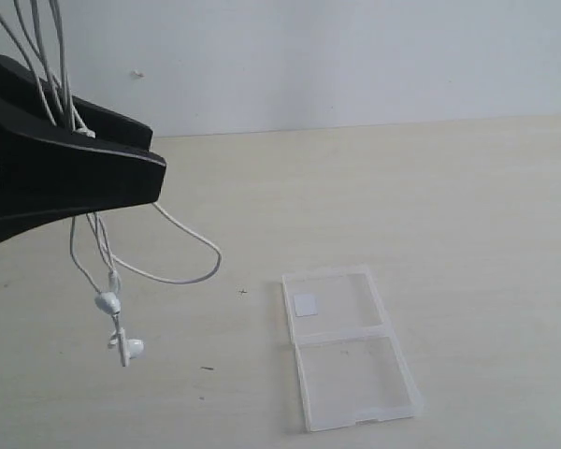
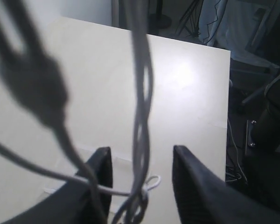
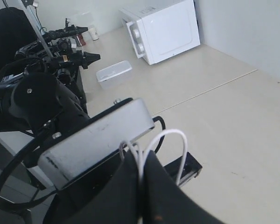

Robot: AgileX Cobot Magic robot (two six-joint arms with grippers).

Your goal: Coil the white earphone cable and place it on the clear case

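The white earphone cable (image 1: 192,278) hangs in several strands from above the exterior view, runs between the fingers of my left gripper (image 1: 157,154), and sags in a loop below it. Two earbuds (image 1: 107,301) dangle well above the table. In the left wrist view the strands (image 2: 141,93) pass through the gap of the left gripper (image 2: 140,154), which is open and not pinching them. My right gripper (image 3: 142,156) is shut on loops of the cable (image 3: 170,133) above the left arm; it is out of the exterior view. The clear case (image 1: 351,360) lies opened flat on the table, with its sticker (image 1: 306,304) on the far half.
The light wooden table (image 1: 467,206) runs back to a white wall. In the right wrist view a white microwave (image 3: 163,28) and a clear container (image 3: 113,73) stand on a far counter, and the left arm's black body (image 3: 37,102) lies below the right gripper.
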